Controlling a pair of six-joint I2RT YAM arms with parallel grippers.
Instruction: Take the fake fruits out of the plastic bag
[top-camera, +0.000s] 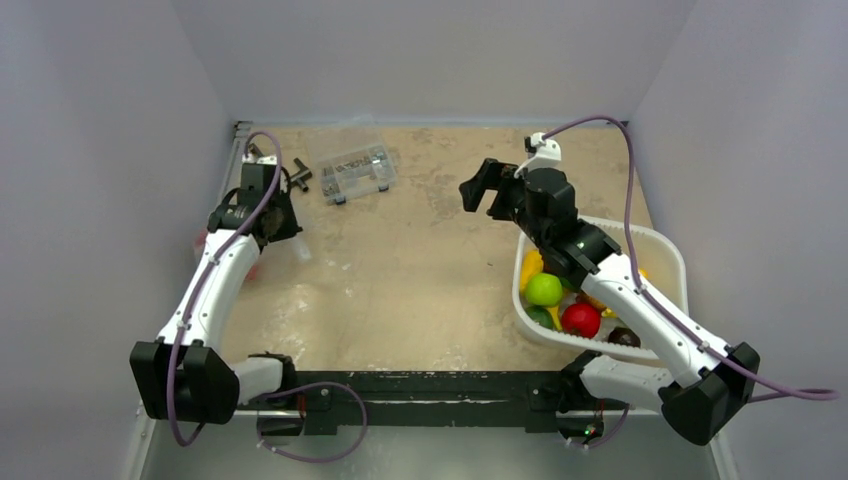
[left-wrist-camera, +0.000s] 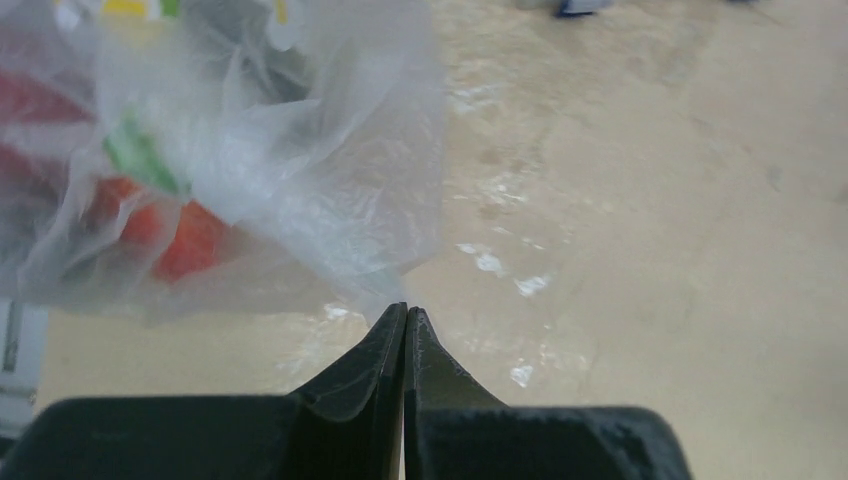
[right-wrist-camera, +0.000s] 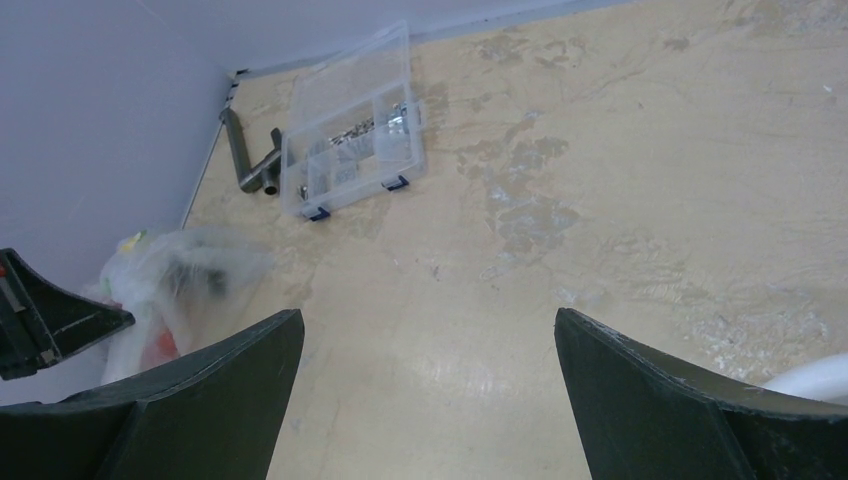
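The plastic bag (left-wrist-camera: 250, 150), clear crinkly film with green and yellow print, lies by the left wall (right-wrist-camera: 170, 290). Red-orange fake fruits (left-wrist-camera: 190, 240) show through the film, and the rest of the bag's contents is blurred. My left gripper (left-wrist-camera: 407, 310) is shut, its tips pinched on the bag's lower corner, well above the table at the left (top-camera: 283, 226). My right gripper (top-camera: 480, 190) hangs open above the table's middle right, nothing between its fingers (right-wrist-camera: 428, 315), well away from the bag.
A white basket (top-camera: 660, 240) at the right holds a green apple (top-camera: 544, 289), a red round fruit (top-camera: 581, 319), a yellow piece and a dark one. A clear compartment box (top-camera: 356, 172) and dark metal tubes (top-camera: 297, 177) lie at the back left. Walls close in on three sides.
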